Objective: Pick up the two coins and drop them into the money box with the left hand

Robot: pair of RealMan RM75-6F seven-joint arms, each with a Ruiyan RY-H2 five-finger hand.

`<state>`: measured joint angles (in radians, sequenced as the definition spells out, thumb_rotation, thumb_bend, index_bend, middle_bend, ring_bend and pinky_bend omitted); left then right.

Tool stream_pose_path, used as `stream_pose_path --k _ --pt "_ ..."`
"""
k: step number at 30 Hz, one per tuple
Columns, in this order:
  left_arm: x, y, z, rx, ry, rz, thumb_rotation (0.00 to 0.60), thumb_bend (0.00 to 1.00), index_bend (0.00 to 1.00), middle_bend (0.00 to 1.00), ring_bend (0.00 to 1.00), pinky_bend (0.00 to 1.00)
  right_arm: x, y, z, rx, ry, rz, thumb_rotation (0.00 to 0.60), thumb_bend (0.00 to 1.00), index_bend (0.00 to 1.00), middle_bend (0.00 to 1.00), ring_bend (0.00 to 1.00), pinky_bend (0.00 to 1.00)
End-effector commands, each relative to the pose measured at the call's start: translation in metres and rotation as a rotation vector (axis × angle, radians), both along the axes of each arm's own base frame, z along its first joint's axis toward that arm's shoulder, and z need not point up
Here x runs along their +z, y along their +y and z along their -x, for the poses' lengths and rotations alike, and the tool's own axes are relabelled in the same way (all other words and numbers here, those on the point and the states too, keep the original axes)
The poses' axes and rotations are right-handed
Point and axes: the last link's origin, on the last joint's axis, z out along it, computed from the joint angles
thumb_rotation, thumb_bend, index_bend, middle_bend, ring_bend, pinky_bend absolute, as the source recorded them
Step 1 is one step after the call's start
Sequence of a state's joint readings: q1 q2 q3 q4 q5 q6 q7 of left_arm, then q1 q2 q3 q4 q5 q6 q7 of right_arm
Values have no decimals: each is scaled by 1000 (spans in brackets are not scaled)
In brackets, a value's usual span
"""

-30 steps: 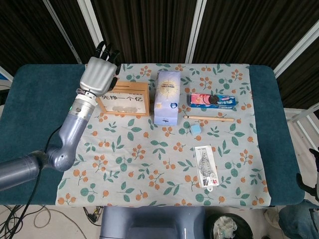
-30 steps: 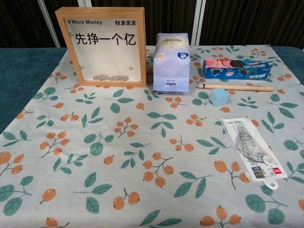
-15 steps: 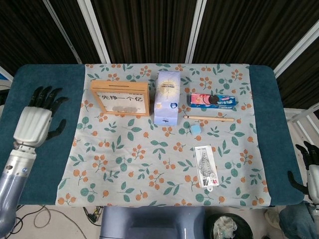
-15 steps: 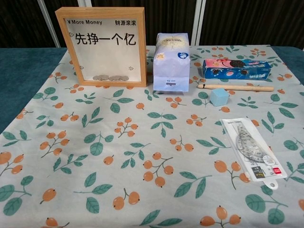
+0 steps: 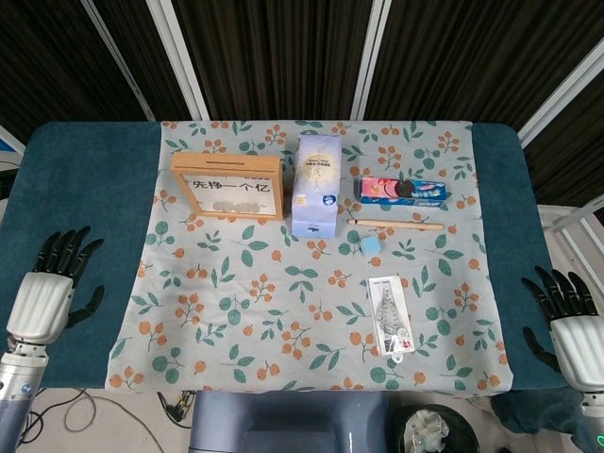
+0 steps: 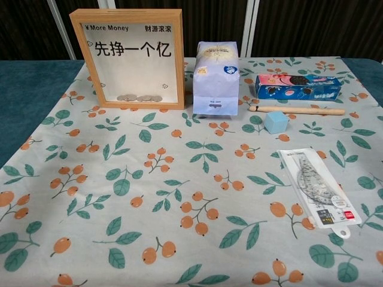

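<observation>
Coins (image 6: 139,98) lie in a low row along the bottom of the one money box (image 6: 134,58), behind its clear front; they overlap, so their count cannot be told, though it looks like about four. One box stands upright on the flowered cloth (image 6: 179,197), its wide face toward the robot and its long axis running left to right, well ahead of the left hand (image 5: 42,297) and off to that hand's right. One pale blue bag (image 6: 216,76) stands just beside the box on the far side from the left hand, then one biscuit packet (image 6: 297,86), one wooden stick (image 6: 296,110) lying crosswise, one small blue cube (image 6: 276,122) and one packaged ruler set (image 6: 320,192), nearer the right hand (image 5: 574,330). Half a second ago the left hand was higher up the teal table edge; it has now drawn back toward the robot, and the right hand has come further into the head view. Both hands rest near the table's (image 5: 85,198) front corners, fingers spread and holding nothing. Neither shows in the chest view.
</observation>
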<state>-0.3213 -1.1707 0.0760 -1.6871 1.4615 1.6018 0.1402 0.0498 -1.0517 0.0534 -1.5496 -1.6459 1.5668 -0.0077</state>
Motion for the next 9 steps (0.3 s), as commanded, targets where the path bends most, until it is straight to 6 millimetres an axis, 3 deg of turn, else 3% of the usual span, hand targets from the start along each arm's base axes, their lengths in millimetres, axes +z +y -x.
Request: stream_pose_path --k 1,9 --pt "-10 -11 11 -4 -16 -21 600 368 129 0 0 0 0 0 0 5 -8 0 600 439 146 64 10 0" --pt "-15 -20 14 28 -61 14 600 359 110 0 0 0 0 1 0 1 2 -10 600 440 146 63 7 0"
